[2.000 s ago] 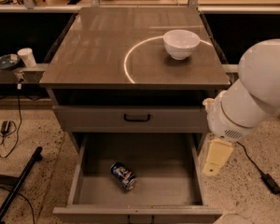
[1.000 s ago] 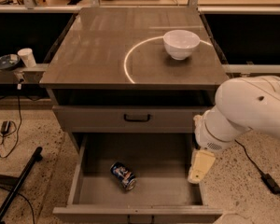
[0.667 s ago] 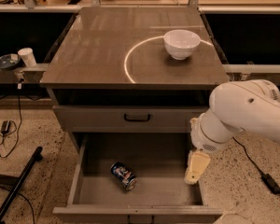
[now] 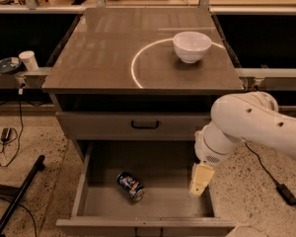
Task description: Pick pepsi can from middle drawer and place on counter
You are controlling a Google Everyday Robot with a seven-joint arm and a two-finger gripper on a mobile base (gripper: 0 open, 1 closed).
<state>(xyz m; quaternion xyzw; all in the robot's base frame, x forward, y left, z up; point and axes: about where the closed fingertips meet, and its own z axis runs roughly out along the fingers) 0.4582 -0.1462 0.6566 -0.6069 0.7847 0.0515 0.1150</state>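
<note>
Camera view: pepsi can (image 4: 130,185) in the open middle drawer (image 4: 164,201).
The dark blue cylinder lay on its side on the plain grey metal floor, long axis running back-left to front-right. The cream tool (image 4: 201,180) hung at the drawer's right side, apart from the can; its grip could not be told.

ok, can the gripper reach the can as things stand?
Probably yes. The drawer stands open, the can lies on its side on the bare floor, and the gripper hangs over the drawer near its right wall, with nothing between them.
</note>
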